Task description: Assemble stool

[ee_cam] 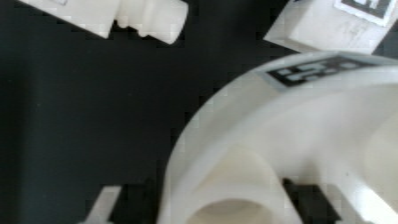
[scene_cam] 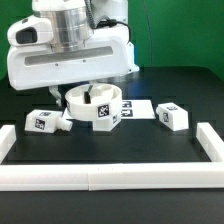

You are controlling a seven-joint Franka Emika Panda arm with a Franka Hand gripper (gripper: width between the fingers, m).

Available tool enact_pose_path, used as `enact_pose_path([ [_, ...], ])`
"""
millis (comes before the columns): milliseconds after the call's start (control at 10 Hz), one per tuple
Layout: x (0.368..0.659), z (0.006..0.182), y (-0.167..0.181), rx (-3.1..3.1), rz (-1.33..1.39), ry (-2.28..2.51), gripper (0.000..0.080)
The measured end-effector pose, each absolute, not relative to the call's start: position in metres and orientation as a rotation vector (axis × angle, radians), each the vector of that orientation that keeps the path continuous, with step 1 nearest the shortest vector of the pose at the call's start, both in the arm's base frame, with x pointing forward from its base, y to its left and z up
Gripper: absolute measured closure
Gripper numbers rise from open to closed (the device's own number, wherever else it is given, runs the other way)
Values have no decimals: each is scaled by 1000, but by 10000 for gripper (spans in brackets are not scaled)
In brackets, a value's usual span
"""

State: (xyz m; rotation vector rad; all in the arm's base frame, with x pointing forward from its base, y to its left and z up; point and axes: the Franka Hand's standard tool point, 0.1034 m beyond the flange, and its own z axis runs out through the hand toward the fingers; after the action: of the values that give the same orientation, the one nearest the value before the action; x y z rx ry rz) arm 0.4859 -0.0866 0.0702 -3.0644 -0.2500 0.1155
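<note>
In the exterior view you have the seat (scene_cam: 100, 108) mid-table under the arm. One leg (scene_cam: 45, 122) lies loose just beside it at 9 o'clock, and a second leg (scene_cam: 172, 116) lies apart at 3 o'clock. No leg looks fitted, so I judge nearly all the assembly remains. In the wrist view your claw (ee_cam: 214, 205) is pinched narrow on the seat's wall.

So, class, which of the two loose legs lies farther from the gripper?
The leg on the exterior view's right, alone beside the marker board; the other leg lies beside the seat.
</note>
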Motion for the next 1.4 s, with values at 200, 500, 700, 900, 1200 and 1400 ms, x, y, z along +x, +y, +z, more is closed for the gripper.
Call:
enact_pose_path([
  [200, 491, 56, -64, -3082, 97, -251, 468],
  [500, 537, 58, -14, -3081, 68, -237, 468],
  [700, 534, 55, -16, -3079, 72, -242, 468],
  [900, 534, 55, -15, -3078, 72, -244, 468],
  [1200, 538, 50, -5, -3081, 66, -248, 468],
  [1400, 550, 32, 17, -3080, 45, -295, 468],
])
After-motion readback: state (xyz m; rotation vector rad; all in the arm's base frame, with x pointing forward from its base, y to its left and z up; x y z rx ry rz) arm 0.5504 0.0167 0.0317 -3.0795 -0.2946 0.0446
